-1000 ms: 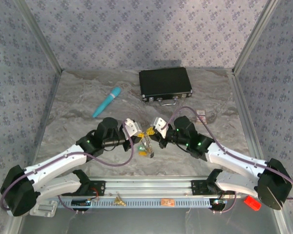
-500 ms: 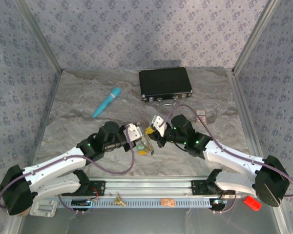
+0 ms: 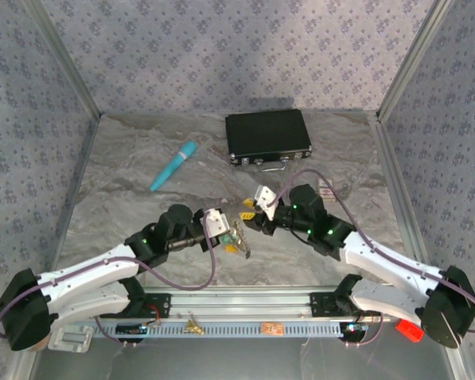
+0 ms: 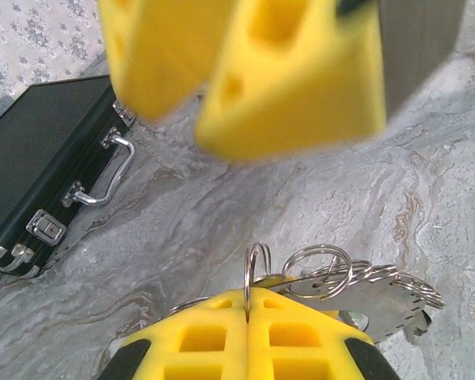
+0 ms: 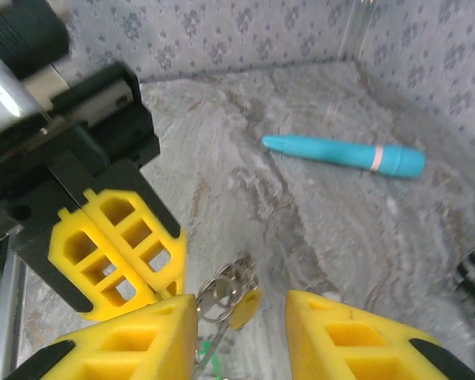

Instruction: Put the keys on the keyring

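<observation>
My left gripper (image 4: 248, 301) is shut on a thin wire split ring (image 4: 257, 265) that stands upright between its yellow fingertips. Linked to that ring are more wire rings and the keyring (image 4: 392, 299), a flat grey toothed plate hanging to the right. In the top view the left gripper (image 3: 229, 229) holds this bunch well above the table. The keys (image 3: 236, 237) show as yellow, green and orange specks. My right gripper (image 5: 241, 321) is open, with the rings and a yellow key tag (image 5: 246, 307) between its fingers, touching neither that I can see. In the top view the right gripper (image 3: 250, 215) faces the left one closely.
A black case (image 3: 267, 136) with metal latches lies at the back of the marbled table (image 3: 142, 198). A teal pen (image 3: 173, 165) lies at the back left. Patterned walls and metal posts close in the sides. Near the front rail lie a small brass piece (image 3: 193, 324) and a red object (image 3: 408, 329).
The left gripper has stayed nearly in place with the bunch. The right gripper has barely moved but has opened partway.
</observation>
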Motion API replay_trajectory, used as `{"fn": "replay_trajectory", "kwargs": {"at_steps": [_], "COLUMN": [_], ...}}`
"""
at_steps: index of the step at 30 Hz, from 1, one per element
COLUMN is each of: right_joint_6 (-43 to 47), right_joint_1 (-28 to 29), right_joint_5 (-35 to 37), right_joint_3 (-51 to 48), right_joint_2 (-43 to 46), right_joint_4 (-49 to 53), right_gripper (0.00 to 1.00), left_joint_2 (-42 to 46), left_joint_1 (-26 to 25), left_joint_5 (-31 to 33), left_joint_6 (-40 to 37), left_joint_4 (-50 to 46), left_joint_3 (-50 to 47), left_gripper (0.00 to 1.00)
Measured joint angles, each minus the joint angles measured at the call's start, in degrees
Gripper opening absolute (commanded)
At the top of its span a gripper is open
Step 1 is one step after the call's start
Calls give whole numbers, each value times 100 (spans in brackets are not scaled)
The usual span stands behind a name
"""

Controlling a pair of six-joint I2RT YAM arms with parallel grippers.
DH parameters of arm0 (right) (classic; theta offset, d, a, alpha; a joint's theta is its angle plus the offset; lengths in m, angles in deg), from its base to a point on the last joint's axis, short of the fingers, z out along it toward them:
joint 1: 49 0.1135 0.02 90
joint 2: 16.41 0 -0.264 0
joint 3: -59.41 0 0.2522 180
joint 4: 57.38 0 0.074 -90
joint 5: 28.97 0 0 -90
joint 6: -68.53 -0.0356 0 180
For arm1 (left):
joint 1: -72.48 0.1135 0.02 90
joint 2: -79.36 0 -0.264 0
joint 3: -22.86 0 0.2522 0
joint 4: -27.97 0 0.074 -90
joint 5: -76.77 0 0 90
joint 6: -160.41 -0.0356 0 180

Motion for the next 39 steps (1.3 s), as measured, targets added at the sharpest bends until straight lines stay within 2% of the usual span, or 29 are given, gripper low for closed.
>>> {"fn": "replay_trajectory", "kwargs": {"at_steps": [5, 11, 18, 27, 39], "right_joint_6": [688, 984, 997, 951, 925], "right_joint_1": [-448, -354, -116, -111, -111], "right_joint_5": [-704, -1215, -1207, -1196, -1217], "right_joint_3": [225, 472, 472, 472, 472], "right_joint_2": [13, -343, -675, -688, -789], "right_joint_4": [776, 1309, 1338, 1163, 1128], "right_gripper": [32, 31, 29, 23, 0], "left_joint_2": [35, 118, 120, 120, 122], "left_joint_1": [289, 654, 715, 715, 726], "left_joint_5": [-407, -992, -1445, -1641, -1700], "left_joint_6": [299, 621, 686, 682, 682], "left_joint_4": [645, 1408, 1692, 1725, 1805], "left_joint_3": [-398, -748, -817, -820, -822], "left_gripper": [0, 0, 0, 0, 0]}}
